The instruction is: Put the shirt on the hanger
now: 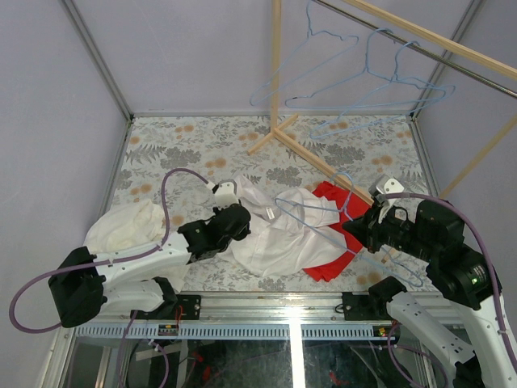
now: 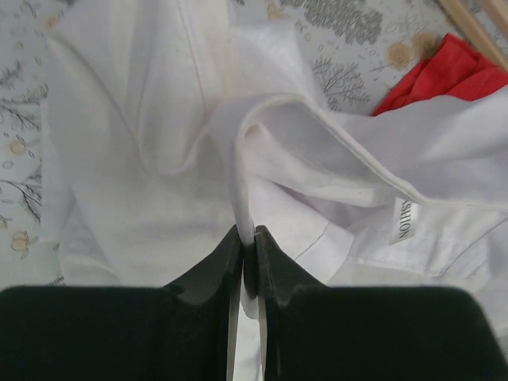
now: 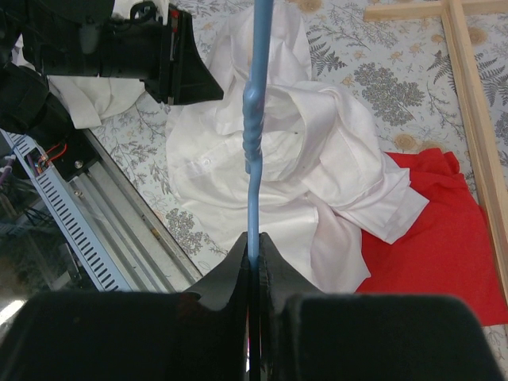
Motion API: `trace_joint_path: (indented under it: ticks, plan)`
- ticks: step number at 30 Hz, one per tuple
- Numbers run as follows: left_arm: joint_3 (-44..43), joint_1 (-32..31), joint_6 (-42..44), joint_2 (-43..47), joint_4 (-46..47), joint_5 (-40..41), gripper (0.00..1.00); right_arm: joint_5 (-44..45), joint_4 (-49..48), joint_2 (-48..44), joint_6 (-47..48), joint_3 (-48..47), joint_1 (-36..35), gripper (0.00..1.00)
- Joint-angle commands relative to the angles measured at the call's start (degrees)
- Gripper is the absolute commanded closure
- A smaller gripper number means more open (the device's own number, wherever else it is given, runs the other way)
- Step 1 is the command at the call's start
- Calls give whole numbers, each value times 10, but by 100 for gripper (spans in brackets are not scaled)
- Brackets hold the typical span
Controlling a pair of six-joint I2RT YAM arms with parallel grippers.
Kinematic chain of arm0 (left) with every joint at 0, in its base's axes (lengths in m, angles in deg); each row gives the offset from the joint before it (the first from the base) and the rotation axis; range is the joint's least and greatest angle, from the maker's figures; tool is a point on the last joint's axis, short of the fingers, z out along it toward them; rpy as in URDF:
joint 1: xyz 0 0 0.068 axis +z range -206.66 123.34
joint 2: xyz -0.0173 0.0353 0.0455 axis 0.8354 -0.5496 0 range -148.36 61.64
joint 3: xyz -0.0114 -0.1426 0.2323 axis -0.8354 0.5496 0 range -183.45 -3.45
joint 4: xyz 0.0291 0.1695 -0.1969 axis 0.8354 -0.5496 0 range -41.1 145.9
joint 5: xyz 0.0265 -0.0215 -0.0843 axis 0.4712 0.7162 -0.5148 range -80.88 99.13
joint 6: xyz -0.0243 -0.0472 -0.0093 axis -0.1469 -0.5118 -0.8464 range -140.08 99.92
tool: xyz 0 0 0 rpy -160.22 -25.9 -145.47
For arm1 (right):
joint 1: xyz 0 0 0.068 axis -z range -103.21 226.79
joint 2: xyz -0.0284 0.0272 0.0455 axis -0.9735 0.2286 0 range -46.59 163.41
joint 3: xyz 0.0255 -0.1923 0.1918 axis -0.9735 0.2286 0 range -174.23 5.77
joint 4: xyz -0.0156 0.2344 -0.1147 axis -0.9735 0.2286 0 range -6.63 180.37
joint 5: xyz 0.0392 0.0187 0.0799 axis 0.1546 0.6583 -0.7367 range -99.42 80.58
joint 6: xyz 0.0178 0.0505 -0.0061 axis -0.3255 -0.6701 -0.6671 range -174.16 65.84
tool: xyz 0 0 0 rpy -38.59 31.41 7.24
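Note:
The white shirt lies crumpled on the floral table between the two arms, partly over a red cloth. In the left wrist view its neck tag shows beside the collar. My left gripper sits at the shirt's left edge. Its jaws are shut on a raised fold of the shirt. My right gripper is at the shirt's right side. It is shut on the wire of a light blue hanger. The hanger hangs over the shirt.
A red cloth lies under the shirt's right part. A creamier off-white garment is bunched at the left. A wooden rack stands on the table behind, with three more blue hangers on its rail. A metal rail edges the near side.

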Motion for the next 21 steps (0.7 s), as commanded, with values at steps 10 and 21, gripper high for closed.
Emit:
trace_joint_path:
  ticks: [10,21]
  plan:
    - [-137,-2,126,23,-141,28,100,-81,-77,31,86,-12,-2,100]
    - [-200,-1,160,7,-168,-29,100,-107,-205,116,92,30,-3,100]
